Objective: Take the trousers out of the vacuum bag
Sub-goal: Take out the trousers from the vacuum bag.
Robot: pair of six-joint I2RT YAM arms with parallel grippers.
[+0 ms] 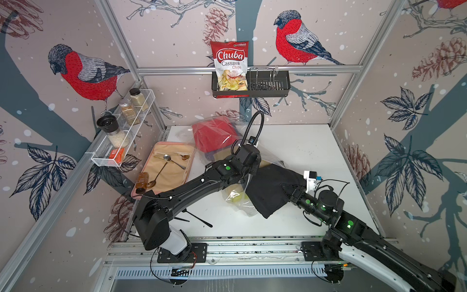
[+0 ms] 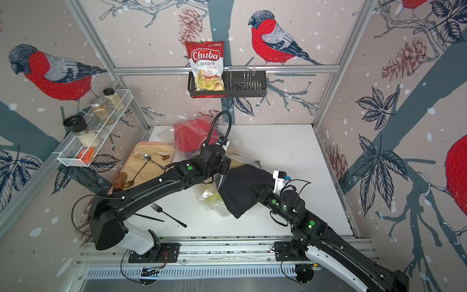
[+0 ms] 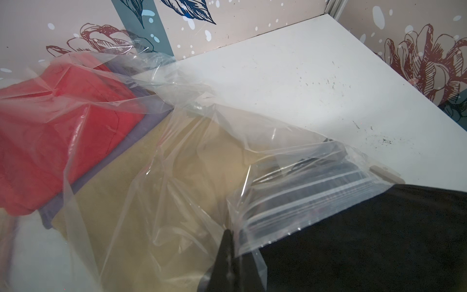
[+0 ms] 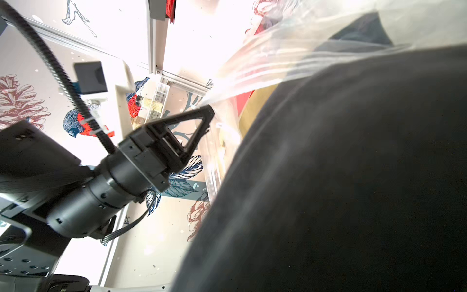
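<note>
Plastic bag (image 3: 202,141) lies clear and crinkly on the tabletop (image 1: 303,146). Red trousers (image 3: 63,141), purple trousers (image 3: 136,131) and mustard trousers (image 3: 141,202) sit inside it. Yellow-green trousers (image 1: 237,198) show through it near the front. Black trousers (image 1: 273,192) stick out of its mouth. The left hand (image 4: 211,112) is pinched tight on the bag's edge by the zip strip. The right hand (image 1: 285,188) grips the black trousers, jaws nearly closed.

Bright, even light; right-wrist glare

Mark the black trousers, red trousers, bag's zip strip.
black trousers (image 1: 267,194): in a top view, middle of cloth
red trousers (image 1: 214,135): in a top view, upper face
zip strip (image 3: 310,194): left wrist view, mid-strip
</note>
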